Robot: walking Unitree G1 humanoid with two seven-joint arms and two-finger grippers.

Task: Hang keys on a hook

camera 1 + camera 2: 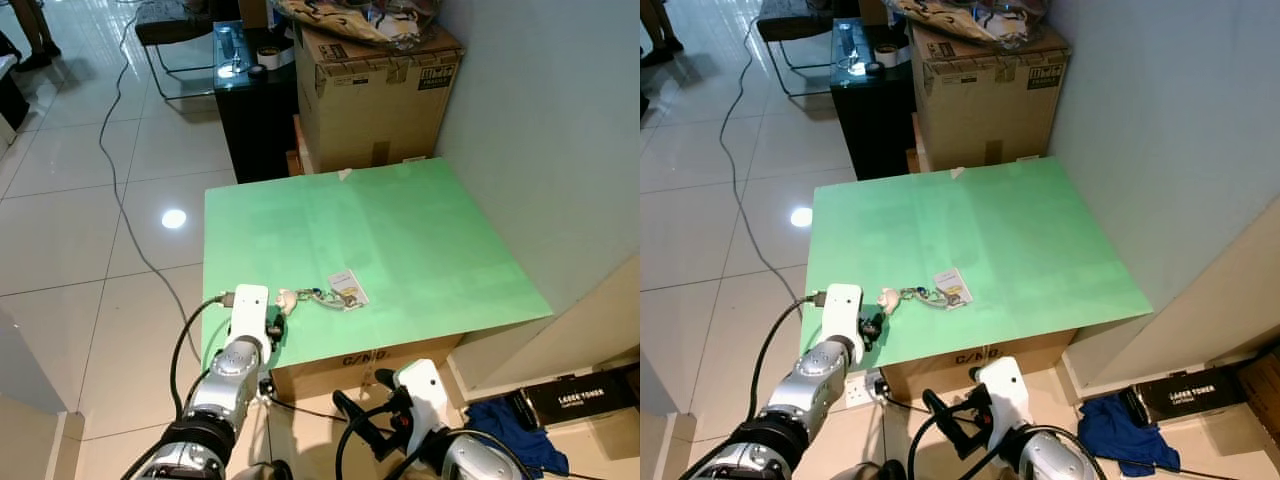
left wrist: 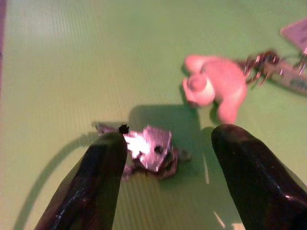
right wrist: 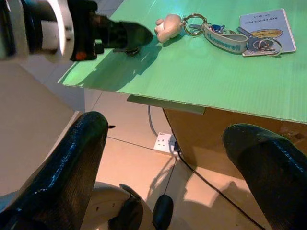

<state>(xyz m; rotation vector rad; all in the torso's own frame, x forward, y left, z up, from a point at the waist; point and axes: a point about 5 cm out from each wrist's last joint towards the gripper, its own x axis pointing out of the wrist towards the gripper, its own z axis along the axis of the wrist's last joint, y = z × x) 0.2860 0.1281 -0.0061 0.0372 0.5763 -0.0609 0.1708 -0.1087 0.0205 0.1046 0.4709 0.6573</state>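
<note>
Keys (image 1: 322,295) lie just beyond left gripper's (image 2: 165,153) spread fingers (image 2: 98,184).

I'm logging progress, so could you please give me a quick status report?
Left gripper open, low over the green board, near the keys. Right gripper open, below the board's edge. Keys lie flat, not grasped. Small metal piece between left fingers.

Head pair high above green board (image 1: 400,230) (wrist cameras close, sharing keys (image 3: 225,38))
</note>
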